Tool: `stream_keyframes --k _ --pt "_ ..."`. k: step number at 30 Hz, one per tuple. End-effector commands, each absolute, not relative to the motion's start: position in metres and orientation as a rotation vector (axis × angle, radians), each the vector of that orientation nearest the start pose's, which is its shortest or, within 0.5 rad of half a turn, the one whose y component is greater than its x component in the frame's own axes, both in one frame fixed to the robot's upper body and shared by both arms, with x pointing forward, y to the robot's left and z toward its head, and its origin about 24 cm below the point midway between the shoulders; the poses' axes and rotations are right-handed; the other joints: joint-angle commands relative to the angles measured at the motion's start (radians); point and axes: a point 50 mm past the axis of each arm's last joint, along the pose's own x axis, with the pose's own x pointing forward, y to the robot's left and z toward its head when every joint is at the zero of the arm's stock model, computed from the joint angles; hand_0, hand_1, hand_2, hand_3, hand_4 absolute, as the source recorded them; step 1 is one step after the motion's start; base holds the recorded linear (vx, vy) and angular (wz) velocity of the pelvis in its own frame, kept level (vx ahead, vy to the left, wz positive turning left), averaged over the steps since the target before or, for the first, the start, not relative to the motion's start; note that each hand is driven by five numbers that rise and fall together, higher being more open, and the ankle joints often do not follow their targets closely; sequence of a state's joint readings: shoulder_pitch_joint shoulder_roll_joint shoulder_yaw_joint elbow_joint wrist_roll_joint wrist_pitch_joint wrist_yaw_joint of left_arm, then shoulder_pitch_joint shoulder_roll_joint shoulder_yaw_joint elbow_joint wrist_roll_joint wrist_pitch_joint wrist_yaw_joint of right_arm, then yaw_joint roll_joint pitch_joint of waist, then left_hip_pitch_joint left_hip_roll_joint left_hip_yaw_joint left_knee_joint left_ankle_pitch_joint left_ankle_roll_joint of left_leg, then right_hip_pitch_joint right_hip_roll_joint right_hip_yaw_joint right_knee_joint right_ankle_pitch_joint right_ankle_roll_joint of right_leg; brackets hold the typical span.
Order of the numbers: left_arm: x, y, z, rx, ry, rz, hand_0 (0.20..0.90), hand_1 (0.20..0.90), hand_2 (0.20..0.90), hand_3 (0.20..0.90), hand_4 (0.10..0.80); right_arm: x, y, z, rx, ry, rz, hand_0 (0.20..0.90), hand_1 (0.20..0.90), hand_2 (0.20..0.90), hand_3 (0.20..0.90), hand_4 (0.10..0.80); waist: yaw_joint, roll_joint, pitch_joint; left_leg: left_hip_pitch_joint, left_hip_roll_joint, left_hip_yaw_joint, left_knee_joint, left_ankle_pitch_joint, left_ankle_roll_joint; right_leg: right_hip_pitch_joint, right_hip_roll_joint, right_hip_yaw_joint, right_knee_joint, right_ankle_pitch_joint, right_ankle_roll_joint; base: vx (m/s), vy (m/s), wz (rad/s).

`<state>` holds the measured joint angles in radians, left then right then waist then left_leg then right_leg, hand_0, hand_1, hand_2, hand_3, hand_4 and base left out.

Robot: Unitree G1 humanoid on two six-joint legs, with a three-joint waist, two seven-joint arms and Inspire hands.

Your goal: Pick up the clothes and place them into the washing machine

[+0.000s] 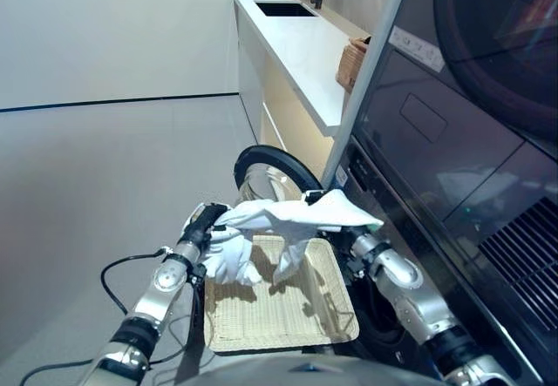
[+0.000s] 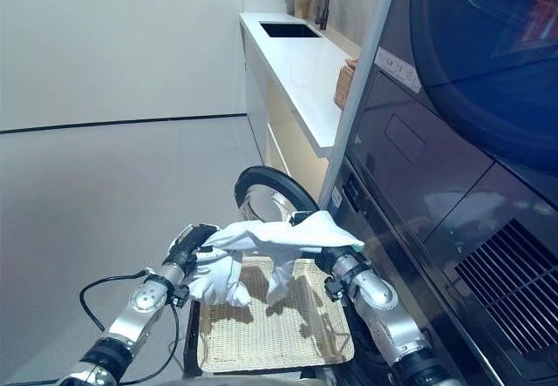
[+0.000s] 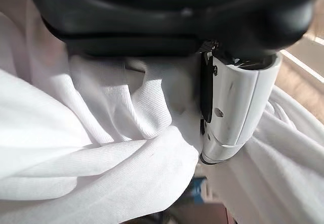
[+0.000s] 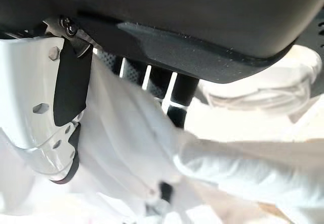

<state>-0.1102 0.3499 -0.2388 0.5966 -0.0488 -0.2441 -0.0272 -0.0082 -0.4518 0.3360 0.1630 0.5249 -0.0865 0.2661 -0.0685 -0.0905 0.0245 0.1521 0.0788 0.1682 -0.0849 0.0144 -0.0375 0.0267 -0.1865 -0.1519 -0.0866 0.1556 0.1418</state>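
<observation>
The washer [image 1: 453, 142] stands just right of the right hand [image 2: 324, 257], its round door [image 1: 266, 172] swung open beyond both hands. A wicker tray [image 1: 279, 303] lies beneath them. The white cloth [image 1: 292, 216] is held stretched between the hands, lifted clear of the tray, probably for carrying to the drum. The left hand [image 1: 202, 225] is closed on one end; the right hand is closed on the other end.

washer door [image 1: 266, 170] open, basket [image 1: 279, 309] below
</observation>
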Motion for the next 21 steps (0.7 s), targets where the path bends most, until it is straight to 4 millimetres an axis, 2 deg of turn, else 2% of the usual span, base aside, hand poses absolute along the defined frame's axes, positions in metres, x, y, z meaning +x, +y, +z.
stream_keyframes --k 1,7,9,13,15,21 --pt "0.284 0.241 0.017 0.384 0.035 0.067 0.2 0.2 0.2 0.2 0.3 0.256 -0.177 0.058 0.056 -0.091 0.468 0.2 0.2 0.2 0.2 0.3 0.0 0.001 -0.024 -0.036 0.043 -0.062 -0.002 0.011 -0.062 0.059 -0.094 -0.021 0.03 -0.039 0.09 0.0 0.0 0.0" --pt "0.301 0.234 0.043 0.414 -0.081 0.092 0.2 0.2 0.2 0.2 0.3 0.25 -0.156 0.054 0.029 -0.079 0.6 0.2 0.2 0.2 0.2 0.3 -0.006 0.001 -0.022 -0.037 0.043 -0.061 -0.002 0.013 -0.065 0.059 -0.095 -0.026 0.028 -0.039 0.089 0.0 0.0 0.0" --pt "0.303 0.232 0.045 0.416 -0.091 0.095 0.2 0.2 0.2 0.2 0.3 0.25 -0.153 0.054 0.021 -0.079 0.614 0.2 0.2 0.2 0.2 0.3 -0.007 0.001 -0.021 -0.037 0.043 -0.061 -0.002 0.013 -0.065 0.059 -0.095 -0.027 0.028 -0.038 0.089 0.0 0.0 0.0" --pt "0.316 0.228 0.066 0.418 -0.169 0.109 0.2 0.2 0.2 0.2 0.3 0.245 -0.147 0.049 -0.037 -0.062 0.666 0.2 0.2 0.2 0.2 0.3 -0.013 0.003 -0.022 -0.036 0.044 -0.064 -0.002 0.011 -0.065 0.061 -0.094 -0.03 0.028 -0.039 0.091 0.0 0.0 0.0" --pt "0.317 0.227 0.069 0.408 -0.18 0.111 0.2 0.2 0.2 0.2 0.3 0.244 -0.147 0.048 -0.036 -0.054 0.671 0.2 0.2 0.2 0.2 0.3 -0.014 0.004 -0.022 -0.036 0.044 -0.064 -0.002 0.011 -0.065 0.061 -0.094 -0.03 0.028 -0.039 0.091 0.0 0.0 0.0" --pt "0.326 0.227 0.086 0.327 -0.239 0.136 0.2 0.2 0.2 0.2 0.3 0.236 -0.147 0.021 -0.037 0.066 0.699 0.2 0.2 0.2 0.2 0.3 -0.014 0.005 -0.024 -0.034 0.043 -0.067 -0.002 0.01 -0.065 0.065 -0.097 -0.031 0.028 -0.039 0.093 0.0 0.0 0.0"
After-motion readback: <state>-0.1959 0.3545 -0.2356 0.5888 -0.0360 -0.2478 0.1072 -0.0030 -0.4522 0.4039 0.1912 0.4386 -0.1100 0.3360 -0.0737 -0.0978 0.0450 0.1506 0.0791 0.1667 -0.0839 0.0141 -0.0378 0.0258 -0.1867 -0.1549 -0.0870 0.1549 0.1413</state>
